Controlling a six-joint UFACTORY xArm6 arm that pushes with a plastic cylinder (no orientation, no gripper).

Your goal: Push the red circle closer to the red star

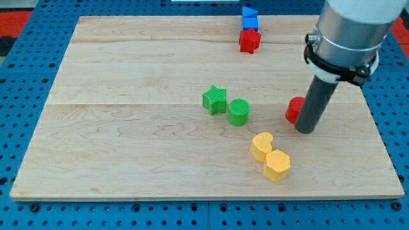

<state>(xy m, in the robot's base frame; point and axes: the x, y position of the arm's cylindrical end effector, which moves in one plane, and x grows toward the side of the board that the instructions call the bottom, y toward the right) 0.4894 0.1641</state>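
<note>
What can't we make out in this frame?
- Red circle: camera view, its right part is hidden behind the rod.
- My tip: whether it touches that red block is unclear.
- Blue block: shape unclear; its lower part sits behind the red star.
- Arm above the collar: cut off by the view's top.

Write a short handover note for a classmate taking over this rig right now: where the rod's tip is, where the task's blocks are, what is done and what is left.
My tip sits on the board, against the red circle on its right side in the view; the rod hides part of the block.
The red star lies near the view's top, just below a blue block.
Done: tip is at the circle.
Left: the circle is far from the star; push it up and leftward, probably from its lower right.
</note>
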